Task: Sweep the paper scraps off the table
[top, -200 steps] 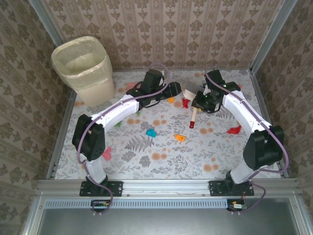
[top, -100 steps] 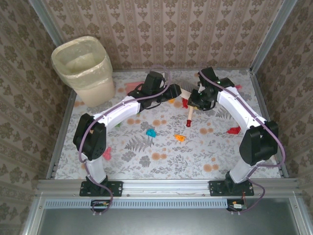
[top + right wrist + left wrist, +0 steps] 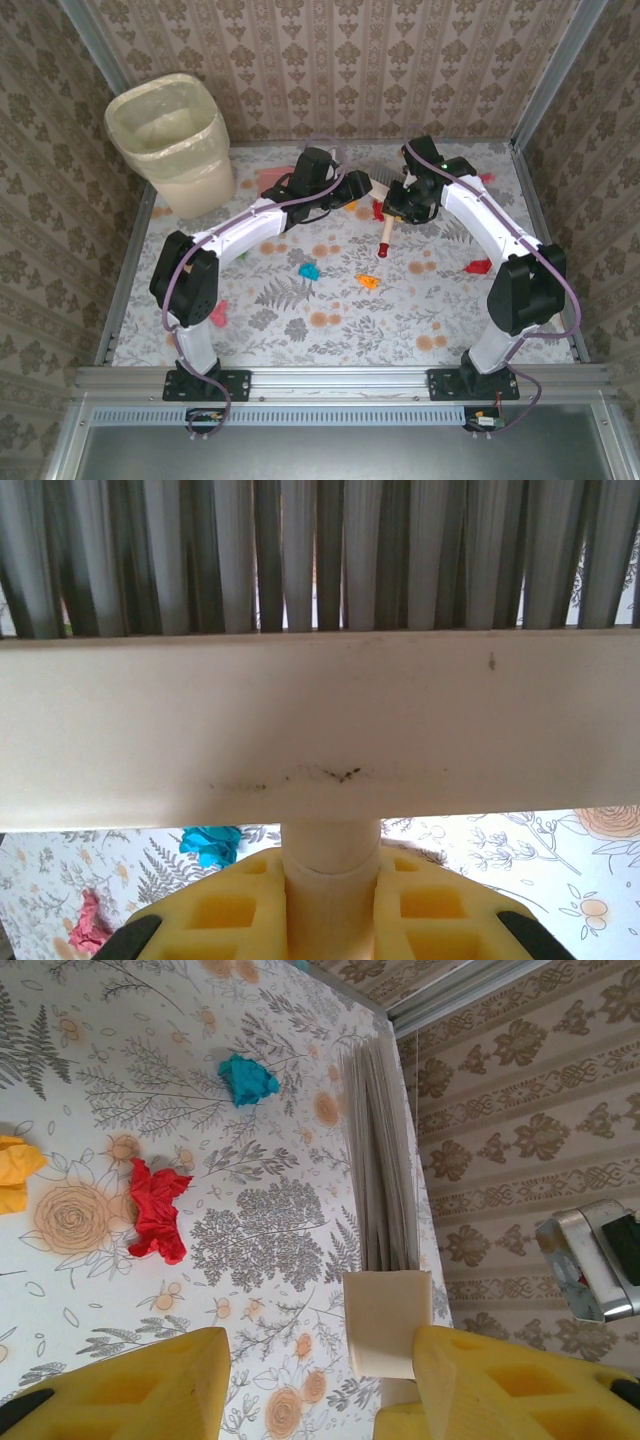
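Observation:
Paper scraps lie scattered on the table (image 3: 330,340): a blue one (image 3: 308,270), an orange one (image 3: 368,282), a red one (image 3: 478,266) and a pink one (image 3: 218,313). My right gripper (image 3: 402,205) (image 3: 330,890) is shut on the handle of a cream brush (image 3: 320,730), bristles pointing away. My left gripper (image 3: 355,186) (image 3: 320,1370) is open well above the cloth, its right finger beside the end of the brush head (image 3: 385,1320). Ahead of it lie a red scrap (image 3: 158,1210), a blue scrap (image 3: 248,1080) and an orange scrap (image 3: 15,1175).
A cream bin (image 3: 175,140) with a liner stands at the far left corner. A pink dustpan (image 3: 268,178) lies behind my left arm. Brown patterned walls and metal rails close in the table on three sides.
My right gripper has carried the brush a little left. My left arm shifted slightly right, uncovering the pink dustpan behind it.

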